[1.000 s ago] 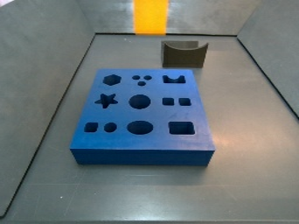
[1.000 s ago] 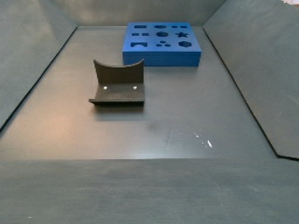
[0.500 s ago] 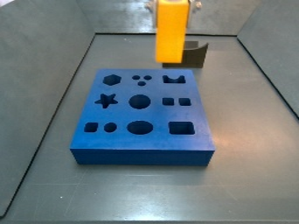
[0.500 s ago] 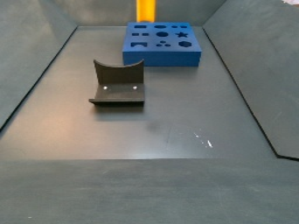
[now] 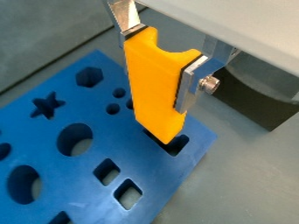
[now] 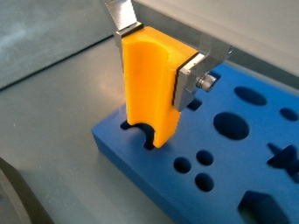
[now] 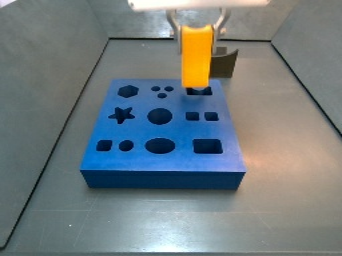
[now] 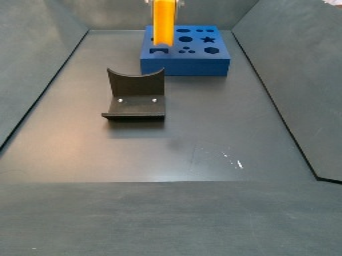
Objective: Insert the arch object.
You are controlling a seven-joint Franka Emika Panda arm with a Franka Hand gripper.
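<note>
My gripper (image 5: 162, 54) is shut on the arch object (image 5: 156, 87), a bright orange-yellow elongated block held upright. Its lower end stands at the arch-shaped hole (image 5: 176, 144) near one edge of the blue board (image 5: 59, 157). In a wrist view the arch object (image 6: 151, 83) meets the hole (image 6: 149, 140) at the board's (image 6: 233, 166) corner. In a side view the gripper (image 7: 198, 24) holds the arch object (image 7: 197, 55) over the far right of the board (image 7: 163, 135). In a side view the arch object (image 8: 162, 22) stands on the board's (image 8: 187, 50) left part. The silver fingers (image 5: 194, 80) clamp its upper half.
The board has several other holes: star (image 7: 122, 114), circles (image 7: 160, 116), squares (image 7: 201, 117). A dark grey fixture with a curved notch (image 8: 134, 96) stands apart from the board; it also shows behind the board (image 7: 225, 62). Grey walls ring the floor.
The gripper has come down and sideways with the arch object, from high up to the board, its lower end now at the arch-shaped hole.
</note>
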